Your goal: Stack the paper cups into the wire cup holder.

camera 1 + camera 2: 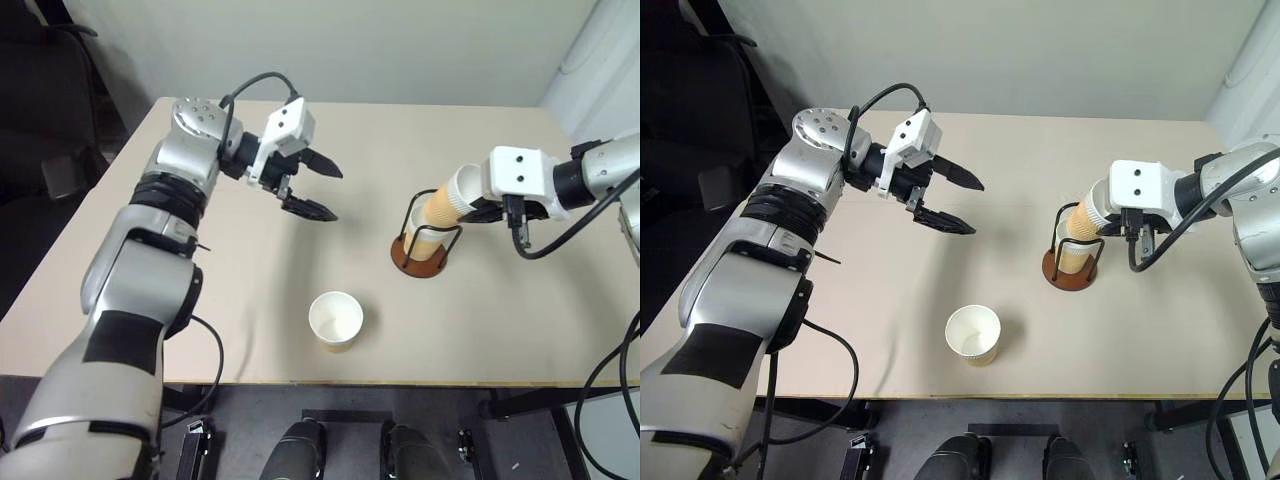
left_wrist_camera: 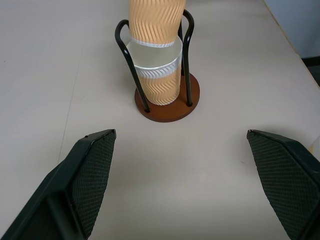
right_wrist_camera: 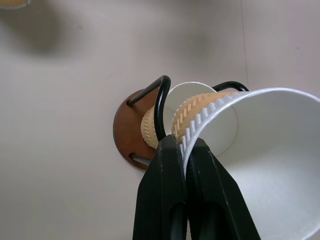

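right claw (image 3: 185, 150) pinched shut on the rim wall of a tilted paper cup (image 1: 452, 197), one finger inside and one outside, likely so the cup's narrow base can lead into the wire cup holder (image 1: 420, 245). held cup's lower end at the top of the holder, at the mouth of the cup already seated there (image 2: 156, 75); whether the two touch cannot be told. tilt probably needs levelling before release, or the cup may catch on a wire loop. left claw (image 1: 315, 187) spread wide and empty, hovering above the table (image 1: 120, 250), well apart from the holder, apparently on standby. third cup (image 1: 336, 319) upright near the front edge, mouth up, within reach for a later pick. table: pale beige, matte, flat. beyond: light wall at the far edge, dark chair at far left.
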Motion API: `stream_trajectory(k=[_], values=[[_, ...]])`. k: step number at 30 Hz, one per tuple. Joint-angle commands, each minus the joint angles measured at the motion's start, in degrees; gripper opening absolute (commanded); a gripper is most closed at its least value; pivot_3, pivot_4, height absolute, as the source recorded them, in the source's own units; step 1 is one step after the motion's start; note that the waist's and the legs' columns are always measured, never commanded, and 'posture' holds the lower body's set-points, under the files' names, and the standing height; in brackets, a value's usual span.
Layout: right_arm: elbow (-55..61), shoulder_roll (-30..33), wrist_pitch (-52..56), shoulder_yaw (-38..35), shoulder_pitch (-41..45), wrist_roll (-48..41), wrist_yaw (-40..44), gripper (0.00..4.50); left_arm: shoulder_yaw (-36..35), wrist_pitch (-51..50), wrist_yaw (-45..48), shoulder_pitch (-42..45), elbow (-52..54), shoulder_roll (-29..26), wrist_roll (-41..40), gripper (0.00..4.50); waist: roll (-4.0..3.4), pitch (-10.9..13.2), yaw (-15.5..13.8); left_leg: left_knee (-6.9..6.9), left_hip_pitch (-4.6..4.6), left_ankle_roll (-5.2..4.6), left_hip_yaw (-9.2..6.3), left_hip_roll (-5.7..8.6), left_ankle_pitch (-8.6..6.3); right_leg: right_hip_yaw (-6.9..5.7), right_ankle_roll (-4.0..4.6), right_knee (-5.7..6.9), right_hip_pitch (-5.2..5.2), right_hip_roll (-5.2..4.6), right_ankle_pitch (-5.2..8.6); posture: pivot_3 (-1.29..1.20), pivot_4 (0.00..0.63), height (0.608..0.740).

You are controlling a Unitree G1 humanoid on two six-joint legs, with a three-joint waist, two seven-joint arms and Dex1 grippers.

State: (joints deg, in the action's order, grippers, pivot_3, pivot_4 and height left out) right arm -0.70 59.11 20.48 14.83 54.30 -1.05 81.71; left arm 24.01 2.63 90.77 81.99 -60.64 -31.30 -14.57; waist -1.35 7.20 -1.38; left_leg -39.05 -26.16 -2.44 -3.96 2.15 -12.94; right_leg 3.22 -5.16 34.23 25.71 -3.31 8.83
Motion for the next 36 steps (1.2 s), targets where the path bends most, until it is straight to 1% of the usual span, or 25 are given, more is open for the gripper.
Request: stream_trajectory(k=[1,7,14,16,18,22,25,28,30,33,36], values=[[-0.1,0.3,-1.6,-0.4,0.2,1.0,0.5,0.05,-1.7,0.3,1.7,0.6,2.0,-0.3,-0.4,4.50,-0.01,0.0,0.0,-0.01,0.00,0.00,-0.04,-0.01,0.00,0.04,0.00,0.02,0.00,-0.03,0.00,0.00,0.150,0.740],[-0.7,-0.2,-3.1,-0.1,0.1,2.0,1.1,0.05,-2.1,0.4,1.7,0.8,1.9,0.1,-0.1,4.50,-0.01,0.0,0.0,-0.04,0.04,0.00,-0.07,0.02,0.00,0.01,0.08,0.21,0.00,-0.02,0.02,0.00,0.150,0.740],[-2.1,-2.3,-4.6,1.0,1.6,3.4,1.5,0.05,-2.5,0.6,1.7,0.9,1.8,0.6,0.2,4.50,0.00,0.0,0.1,-0.07,0.10,-0.07,-0.07,0.04,-0.03,-0.04,0.15,0.51,0.08,0.00,0.04,0.00,0.150,0.740],[-2.2,-2.8,-4.5,1.2,1.8,3.4,1.7,0.40,-2.6,0.5,1.7,0.9,1.9,0.6,0.2,4.50,0.00,0.0,0.2,-0.06,0.09,-0.09,-0.07,0.04,-0.01,-0.04,0.17,0.61,0.12,0.01,0.05,0.00,0.150,0.740],[-2.1,-3.6,-4.1,1.1,2.0,3.0,1.6,0.94,-2.6,0.4,1.7,0.9,2.0,0.5,0.1,4.50,0.00,0.0,0.2,-0.06,0.09,-0.10,-0.12,0.01,0.00,-0.04,0.20,0.63,0.12,0.00,0.05,0.00,0.150,0.740],[-2.0,-4.9,-3.3,0.1,2.1,2.4,0.7,2.42,-2.6,0.3,1.7,0.7,2.3,0.4,0.1,4.50,0.00,0.0,0.3,-0.05,0.10,-0.13,-0.07,0.03,0.02,-0.07,0.28,0.67,0.14,0.05,0.05,0.00,0.150,0.740],[-1.7,-5.9,-1.3,-2.0,2.5,0.8,-0.9,3.47,-2.8,0.2,1.7,0.8,2.1,0.5,0.3,4.50,0.00,0.0,0.3,-0.05,0.09,-0.14,-0.09,0.03,0.05,-0.08,0.35,0.67,0.14,0.05,0.06,0.00,0.150,0.740],[1.5,-5.9,6.3,-6.5,2.6,-4.1,-2.0,3.47,-3.0,0.2,1.7,0.8,2.2,0.6,0.4,4.50,0.00,0.0,0.3,-0.05,0.07,-0.11,-0.08,0.04,0.09,-0.08,0.43,0.67,0.15,0.04,0.09,0.00,0.150,0.740],[4.8,-4.5,11.4,-10.3,1.2,-7.3,-3.0,3.47,-3.1,-0.2,1.7,0.6,2.6,0.6,0.4,4.50,0.00,0.0,0.2,-0.04,0.05,0.06,-0.07,0.05,0.21,-0.07,0.48,0.66,0.15,0.04,0.13,0.00,0.150,0.740],[10.1,-1.3,17.2,-15.8,-3.0,-10.8,-4.3,3.47,-1.4,-1.2,1.7,-0.4,4.6,0.4,0.1,4.50,0.03,0.0,-0.1,-0.02,0.03,0.16,-0.06,0.05,0.27,-0.08,0.81,0.65,0.12,0.05,0.33,0.00,0.150,0.740],[14.7,1.8,21.2,-19.9,-7.2,-13.7,-5.5,3.47,1.3,-2.0,1.7,-1.6,7.6,-0.4,-0.7,4.50,0.06,0.0,-0.2,-0.04,0.10,0.18,-0.06,0.06,0.22,-0.09,0.85,0.64,0.02,0.06,0.43,0.00,0.150,0.740]])
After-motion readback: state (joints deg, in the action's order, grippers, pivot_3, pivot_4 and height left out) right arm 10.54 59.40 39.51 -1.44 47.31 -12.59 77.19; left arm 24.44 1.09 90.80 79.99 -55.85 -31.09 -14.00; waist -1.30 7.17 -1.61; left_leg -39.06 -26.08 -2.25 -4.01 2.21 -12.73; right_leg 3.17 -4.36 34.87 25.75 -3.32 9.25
